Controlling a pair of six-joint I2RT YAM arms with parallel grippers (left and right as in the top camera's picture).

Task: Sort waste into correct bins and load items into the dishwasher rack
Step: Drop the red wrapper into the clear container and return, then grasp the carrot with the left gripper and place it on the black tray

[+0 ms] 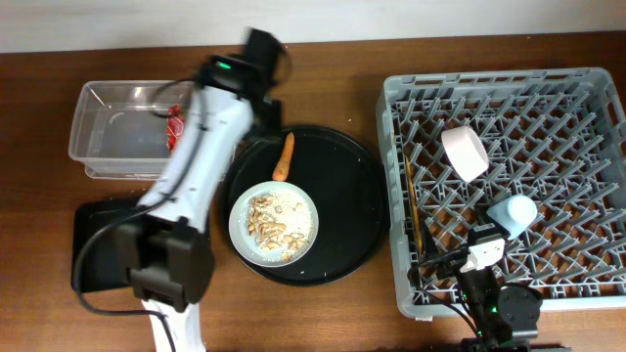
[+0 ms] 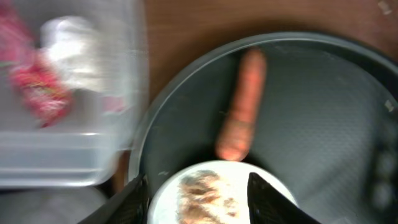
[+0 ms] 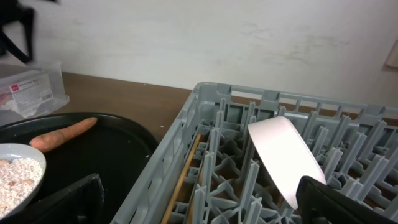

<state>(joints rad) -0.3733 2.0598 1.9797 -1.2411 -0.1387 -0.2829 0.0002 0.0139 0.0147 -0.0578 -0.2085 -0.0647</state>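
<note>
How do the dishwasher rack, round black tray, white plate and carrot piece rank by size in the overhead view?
Largest to smallest:
1. dishwasher rack
2. round black tray
3. white plate
4. carrot piece

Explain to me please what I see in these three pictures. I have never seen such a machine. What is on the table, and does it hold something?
These are two robot arms at a table. One picture looks down from above; the other two come from a camera on each wrist. The left gripper is moving, partly open, near a white plate of rice scraps and holds nothing. The plate and an orange carrot piece lie on a round black tray. A clear tub holds a red wrapper and a tissue. On the right, the grey rack carries a pale bowl, a blue cup and chopsticks. The right gripper is open and empty.
</note>
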